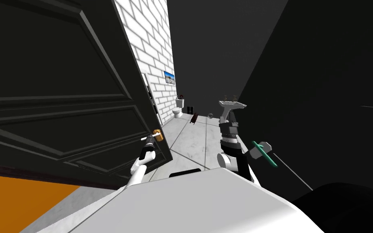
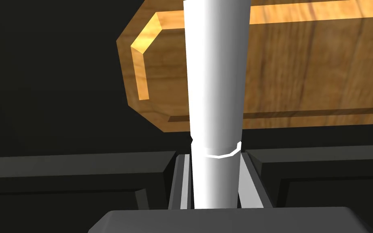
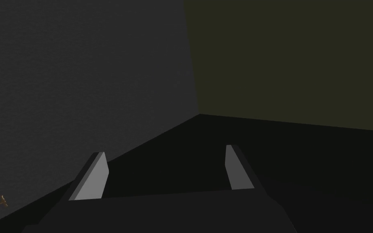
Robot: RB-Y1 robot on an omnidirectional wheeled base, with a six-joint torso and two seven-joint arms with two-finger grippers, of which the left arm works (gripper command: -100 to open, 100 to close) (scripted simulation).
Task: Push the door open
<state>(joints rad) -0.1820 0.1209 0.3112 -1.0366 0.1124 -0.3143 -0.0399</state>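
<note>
**Door handle is pinched by the left jaws, door stands partly open**

A large dark panelled door (image 1: 60, 81) is seen on the left of the head view. It is turned partly open, and its free edge stands in front of a white brick wall (image 1: 153, 52). Past this edge a pale tiled floor (image 1: 193, 141) is seen, with dark walls at the far end and on the right. At the foot of the door, on the near side, an orange surface (image 1: 15, 198) is seen.

The left arm (image 1: 141, 164) is stretched forward to the free edge of the door. The right arm (image 1: 230, 139) is held up on the right side, well apart from the door, and the right jaws are spread with nothing between them.

A white sink (image 1: 232, 104) is placed by the right wall, and a white toilet (image 1: 178, 110) stands at the far end of the brick wall. A small picture (image 1: 169, 77) is hung on the bricks above the toilet.

On the door, near its free edge, a wooden plate (image 2: 303, 73) is fixed. A white round handle (image 2: 216, 81) runs across the plate. The left jaws are pressed on the two sides of this handle, so it is pinched between them.
</note>
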